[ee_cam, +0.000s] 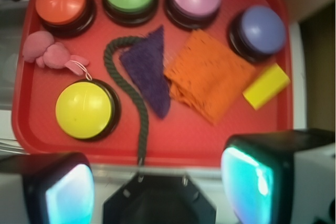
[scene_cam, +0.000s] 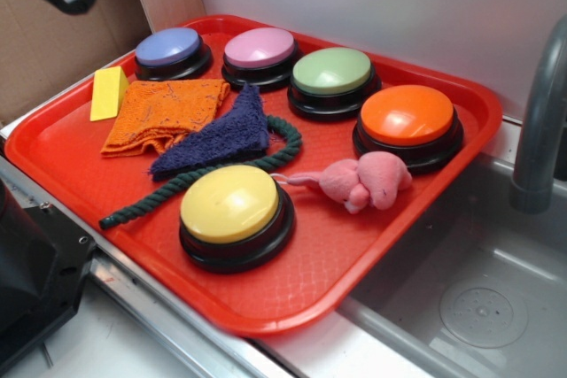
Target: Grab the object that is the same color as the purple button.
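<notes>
Though crowded, red tray (scene_cam: 80, 143) beside sink (scene_cam: 496, 307).

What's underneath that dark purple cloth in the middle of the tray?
The purple cloth lies over part of the dark green rope, with one corner on the orange cloth. The rest seems to rest on the red tray. Anything else beneath it is covered.

Purple cloth (scene_cam: 220, 136) knitted, matt; purple button (scene_cam: 168, 46) smooth glossy plastic; red tray (scene_cam: 310, 258) textured plastic.

A kitchen-like setup: a red tray (scene_cam: 71, 152) beside a steel sink (scene_cam: 496, 298) and grey faucet (scene_cam: 542, 112).
</notes>
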`<state>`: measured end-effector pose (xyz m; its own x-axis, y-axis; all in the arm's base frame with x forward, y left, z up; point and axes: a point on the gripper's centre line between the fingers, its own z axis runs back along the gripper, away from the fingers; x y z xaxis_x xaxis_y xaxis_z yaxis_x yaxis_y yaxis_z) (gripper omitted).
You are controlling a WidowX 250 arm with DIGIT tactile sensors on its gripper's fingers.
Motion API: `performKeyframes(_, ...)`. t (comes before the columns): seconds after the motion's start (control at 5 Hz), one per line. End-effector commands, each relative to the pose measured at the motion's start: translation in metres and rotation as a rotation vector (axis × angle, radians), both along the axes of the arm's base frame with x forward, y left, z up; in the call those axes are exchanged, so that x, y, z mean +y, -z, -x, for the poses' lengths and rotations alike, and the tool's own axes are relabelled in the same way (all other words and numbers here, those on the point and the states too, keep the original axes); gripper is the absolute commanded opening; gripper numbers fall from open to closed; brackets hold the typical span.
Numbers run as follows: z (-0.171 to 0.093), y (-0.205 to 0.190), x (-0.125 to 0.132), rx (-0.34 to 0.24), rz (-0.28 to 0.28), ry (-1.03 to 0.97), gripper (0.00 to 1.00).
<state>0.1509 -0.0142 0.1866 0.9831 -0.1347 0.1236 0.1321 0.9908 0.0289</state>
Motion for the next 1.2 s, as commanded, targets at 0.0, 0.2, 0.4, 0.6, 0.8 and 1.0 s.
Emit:
performKeyframes(0.0,-0.057,0.055,0.008,-0.079,0.044,0.162,1.00)
performKeyframes(0.2,-0.078,0.089,0.008,-0.076,0.045,0.199,1.00)
performKeyframes(0.4,-0.095,0.120,0.011,-0.081,0.027,0.198,1.00)
performKeyframes(0.6,-0.106,0.139,0.007,-0.090,0.073,0.256,1.00)
performKeyframes(0.8,-0.109,0.159,-0.002,-0.056,0.097,0.302,1.00)
performKeyframes(1.0,-0.108,0.170,-0.003,-0.026,0.102,0.296,1.00)
